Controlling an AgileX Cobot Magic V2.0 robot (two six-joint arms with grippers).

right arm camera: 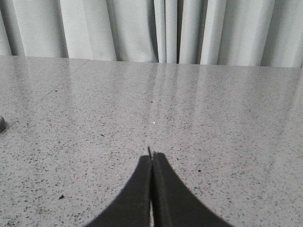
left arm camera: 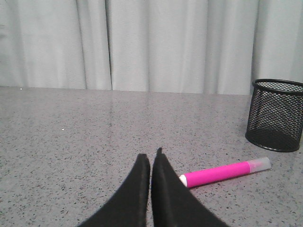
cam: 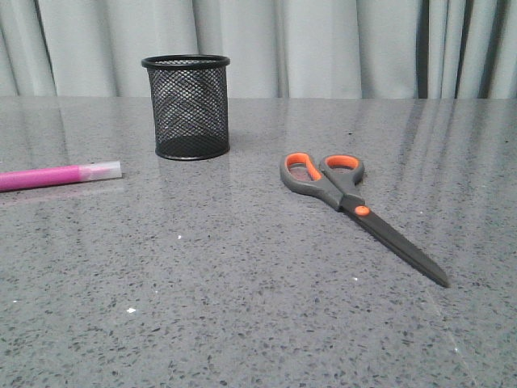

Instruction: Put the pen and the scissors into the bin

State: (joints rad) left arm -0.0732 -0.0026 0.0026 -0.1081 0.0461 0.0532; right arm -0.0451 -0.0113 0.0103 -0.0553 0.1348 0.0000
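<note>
The pink pen (cam: 48, 176) lies flat at the table's left edge of the front view, its whitish cap toward the bin. The black mesh bin (cam: 187, 106) stands upright at the back, left of centre. The scissors (cam: 355, 208) lie flat right of centre, orange-lined loops toward the back, blades pointing to the front right. No gripper shows in the front view. In the left wrist view my left gripper (left arm camera: 150, 158) is shut and empty, just beside the pen's (left arm camera: 222, 172) near end, with the bin (left arm camera: 275, 115) beyond. My right gripper (right arm camera: 152, 158) is shut and empty over bare table.
The grey speckled tabletop (cam: 242, 307) runs back to a pale curtain (cam: 323, 40). A small grey edge (right arm camera: 2, 124), which I cannot identify, shows at the border of the right wrist view.
</note>
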